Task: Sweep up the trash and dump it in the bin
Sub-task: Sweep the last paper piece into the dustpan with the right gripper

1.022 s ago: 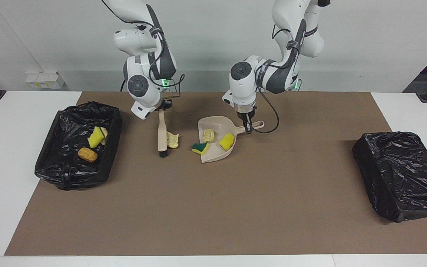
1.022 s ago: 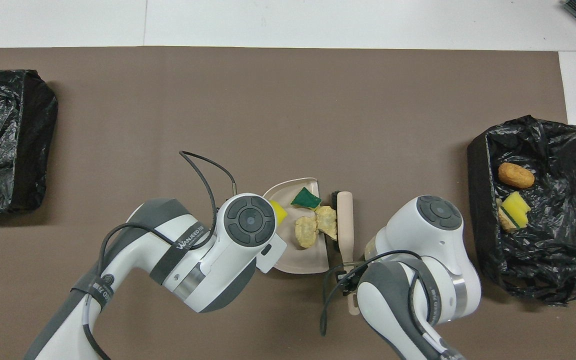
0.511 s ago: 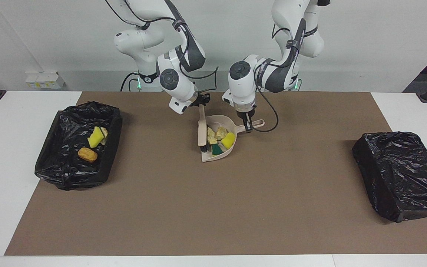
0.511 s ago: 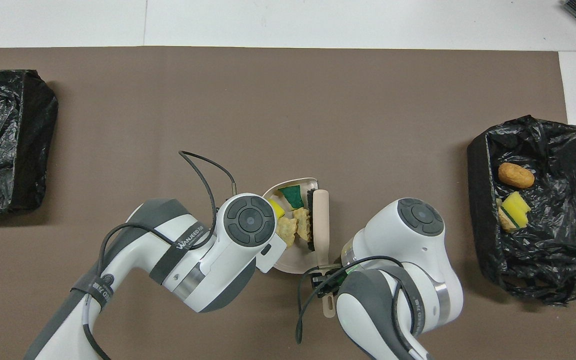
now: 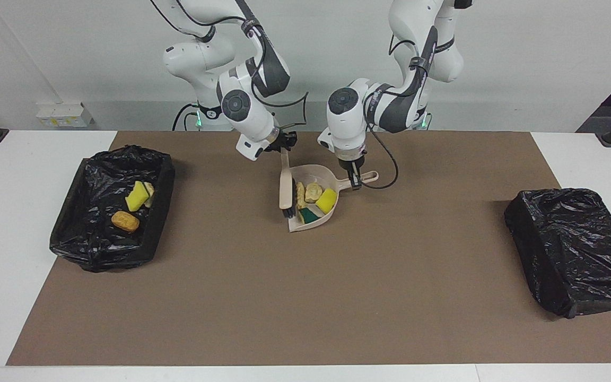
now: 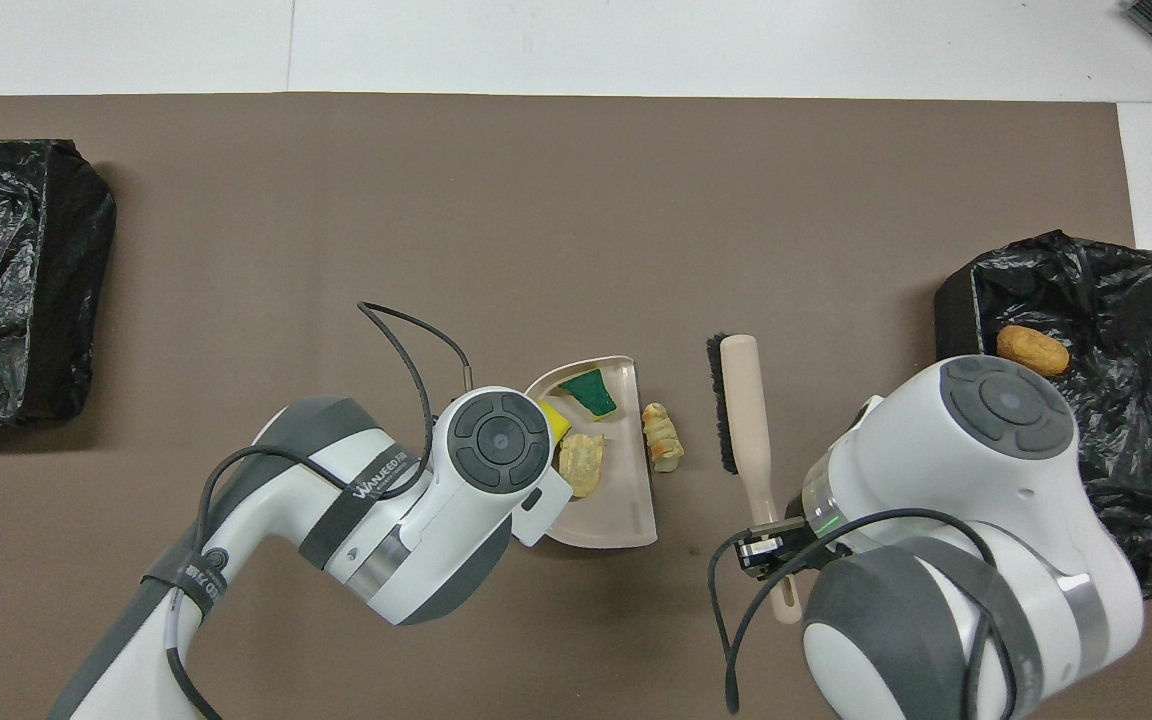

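Four scraps of trash (image 5: 313, 192) counted in the beige dustpan (image 5: 305, 225) in the facing view: a yellow sponge chunk (image 5: 326, 200), a green-faced sponge (image 5: 308, 215) and two pale beige bits. Left hand (image 5: 355, 179) closed on the dustpan's handle, with the pan flat on the table (image 5: 337, 297) near its middle. Right hand (image 5: 283, 142) gripping the handle of the beige brush (image 5: 286, 185), bristles down at the pan's open mouth (so in the facing view). Overhead view not the same: brush (image 6: 744, 420) apart from the dustpan (image 6: 616, 510), toward the right arm's end, and one pale bit (image 6: 662, 450) on the table between them, just beside the pan's mouth. More trash in the black-lined bin (image 5: 162, 175) at the right arm's end: a yellow-green sponge (image 5: 137, 196) and an orange-brown piece (image 5: 125, 221). Second black-lined bin (image 5: 570, 249) at the left arm's end.
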